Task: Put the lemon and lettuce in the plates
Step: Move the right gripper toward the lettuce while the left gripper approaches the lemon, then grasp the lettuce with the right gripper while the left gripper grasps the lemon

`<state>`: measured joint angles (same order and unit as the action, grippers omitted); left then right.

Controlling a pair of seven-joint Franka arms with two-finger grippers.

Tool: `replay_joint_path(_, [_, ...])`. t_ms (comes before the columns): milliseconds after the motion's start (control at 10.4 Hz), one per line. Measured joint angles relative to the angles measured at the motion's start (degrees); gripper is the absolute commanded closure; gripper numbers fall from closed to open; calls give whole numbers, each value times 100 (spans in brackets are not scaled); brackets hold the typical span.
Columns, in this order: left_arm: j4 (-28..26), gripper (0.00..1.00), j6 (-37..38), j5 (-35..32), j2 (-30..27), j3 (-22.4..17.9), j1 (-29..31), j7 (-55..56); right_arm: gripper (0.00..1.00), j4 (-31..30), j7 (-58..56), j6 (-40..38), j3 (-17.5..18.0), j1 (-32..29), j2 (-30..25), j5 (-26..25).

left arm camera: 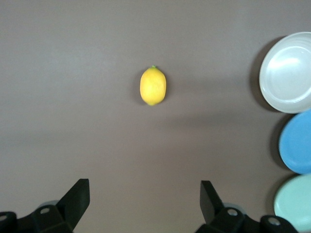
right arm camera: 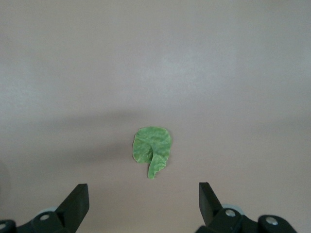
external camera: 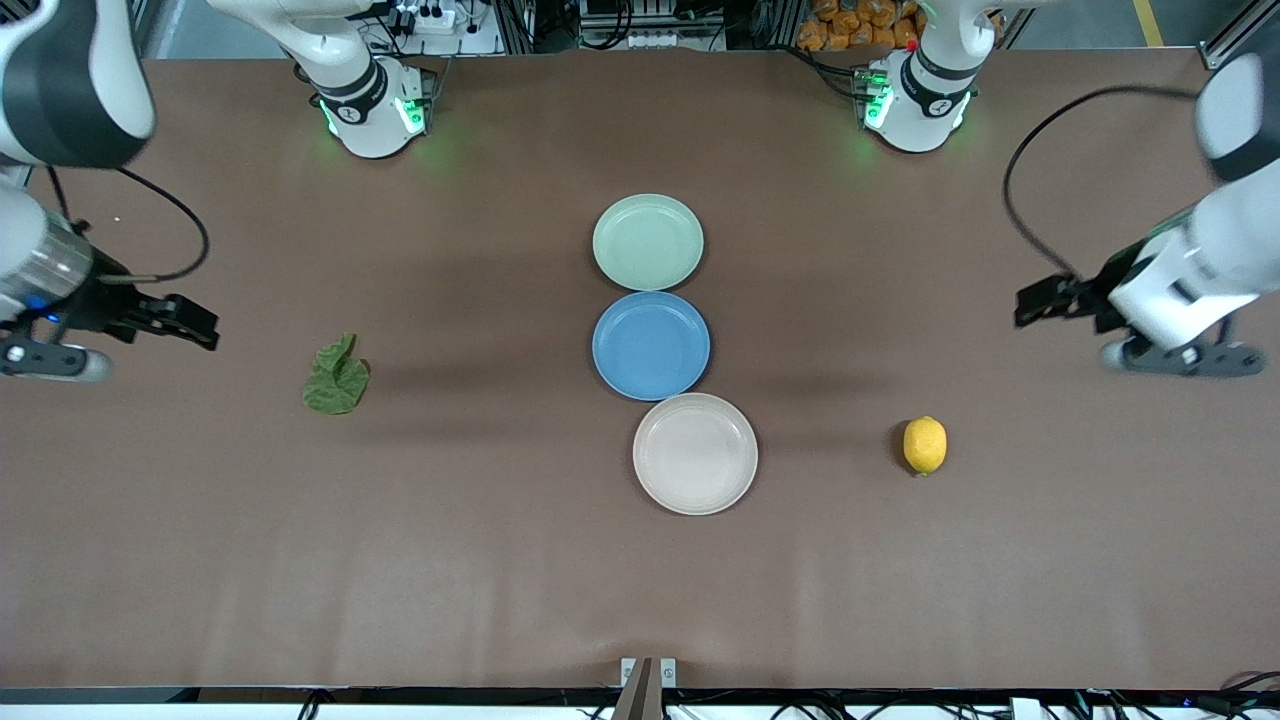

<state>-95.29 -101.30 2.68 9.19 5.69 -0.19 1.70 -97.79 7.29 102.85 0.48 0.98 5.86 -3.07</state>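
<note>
1. Front view: you see the lettuce (external camera: 337,377) toward the right arm's end of the worktop (external camera: 480,560), the lemon (external camera: 924,445) toward the left arm's end, and between them the green plate (external camera: 648,242), blue plate (external camera: 651,345) and beige plate (external camera: 695,454), all bare.
2. Left wrist view: your left tool (left arm camera: 145,200) hangs wide open and empty over the worktop near the lemon (left arm camera: 153,86).
3. Right wrist view: your right tool (right arm camera: 143,200) hangs wide open and empty near the lettuce (right arm camera: 152,149).

The front view looks steeply down from high across the surface (external camera: 500,560), both arm bases along its top edge. Each wrist view looks down from well above: the left shares the lemon (external camera: 925,445) (left arm camera: 153,86) with it, the right shares the lettuce (external camera: 337,377) (right arm camera: 152,148)
</note>
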Motion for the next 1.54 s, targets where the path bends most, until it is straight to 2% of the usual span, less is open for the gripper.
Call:
replay_joint_path(193, [-842,0,-1101,-45,123,-19,26,0,0,-552,0,602,15,-1,-1,1])
replay_joint_path(386, [-1201,0,-1643,-161,483,-25,26,7,0,-1104,0,1300,63,-2,-3,1])
replay_joint_path(772, [-1206,0,-3022,-354,1543,-44,20,196,0,-2385,0,2850,77,-44,18,1])
replay_joint_path(965, [-1082,0,-3454,-427,1971,-29,-36,397,0,-2919,0,3419,77,-95,126,1])
replay_joint_path(1351, [-931,0,-3731,-764,2408,-24,-303,1164,0,-3386,0,4353,77,-135,612,1])
replay_joint_path(1544, [-910,0,-3923,-822,2608,-37,-293,1204,0,-3506,0,4815,77,-141,894,1])
